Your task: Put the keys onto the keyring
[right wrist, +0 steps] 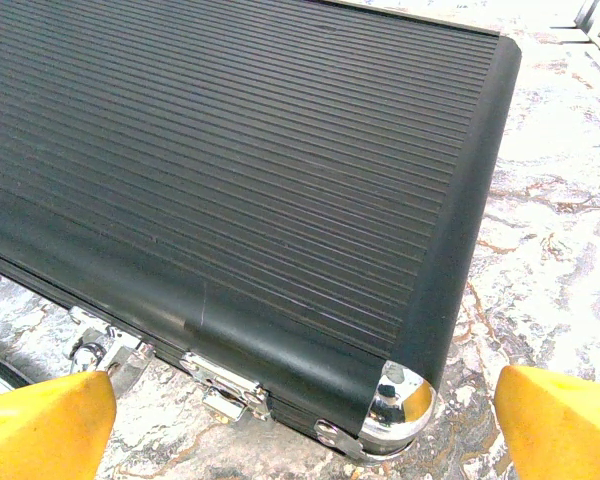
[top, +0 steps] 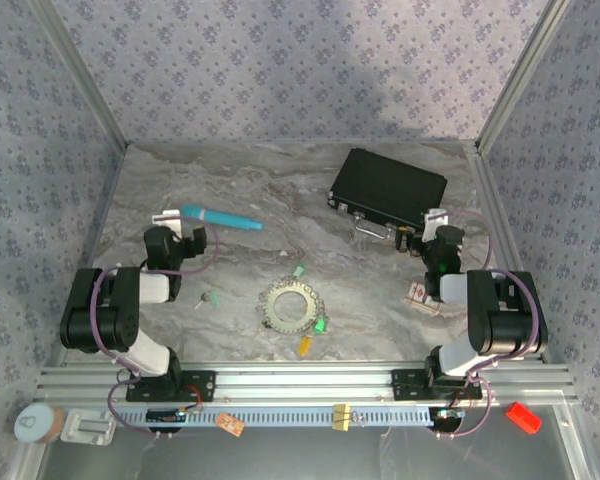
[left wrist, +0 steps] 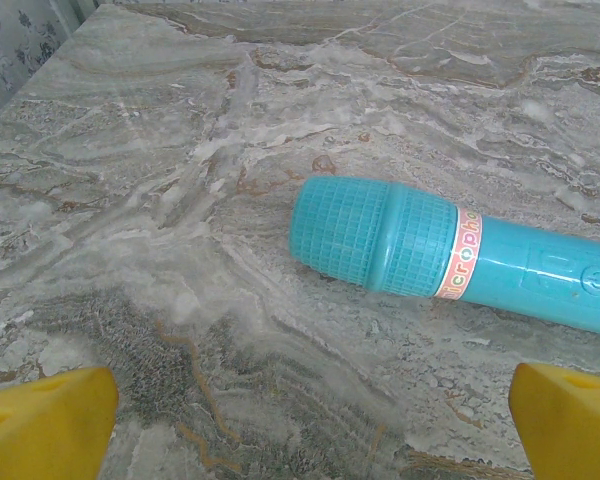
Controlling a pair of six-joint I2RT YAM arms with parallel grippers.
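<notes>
Yellow fingers of left gripper [left wrist: 300, 432] and right gripper [right wrist: 300, 425] stand wide apart, empty. Between them, near-centre, lies the keyring [top: 292, 306], keys [top: 320, 325] scattered around it. Best pin the ring with one, pinch a key's head with the other.

Light is soft and even, seemingly from overhead, and the top view is bright with no hard shadows. A broad grey shadow dims the back wall [top: 380, 80] right of centre. The table [top: 280, 200] is evenly lit. The case [top: 388, 187] reads there as a dark block with little detail, and the keys [top: 320, 325] are too small to resolve. In the left wrist view the microphone [left wrist: 410, 240] is sharp with a mild sheen, while the fingers [left wrist: 40, 425] at the bottom corners are blurred. In the right wrist view the case's ribs are crisp, its chrome corner [right wrist: 400, 400] glints, and the table at right is washed nearly white.
</notes>
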